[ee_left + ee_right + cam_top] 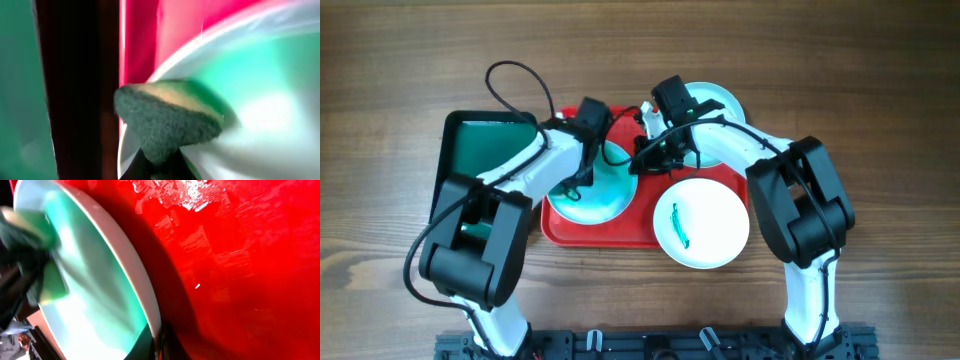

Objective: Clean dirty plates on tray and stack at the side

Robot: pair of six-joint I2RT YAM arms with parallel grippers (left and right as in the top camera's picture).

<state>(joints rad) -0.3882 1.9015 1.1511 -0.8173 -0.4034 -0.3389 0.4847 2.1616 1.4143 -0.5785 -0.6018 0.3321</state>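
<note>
A pale-aqua plate (595, 200) lies on the left half of the red tray (645, 215). My left gripper (592, 160) is shut on a dark green sponge (165, 130) that presses on this plate (260, 100) near its rim. My right gripper (642, 158) is shut on the same plate's right rim (155, 325), pinching it over the tray floor (240, 280). A second plate (700, 222) with a green smear sits at the tray's front right corner. A third plate (718, 108) rests on the tray's back right corner, partly hidden under the right arm.
A smaller black-rimmed green tray (485, 150) stands directly left of the red tray, its dark rim (75, 100) close beside the sponge. Both arms cross over the red tray's side edges. Bare wooden table surrounds the trays.
</note>
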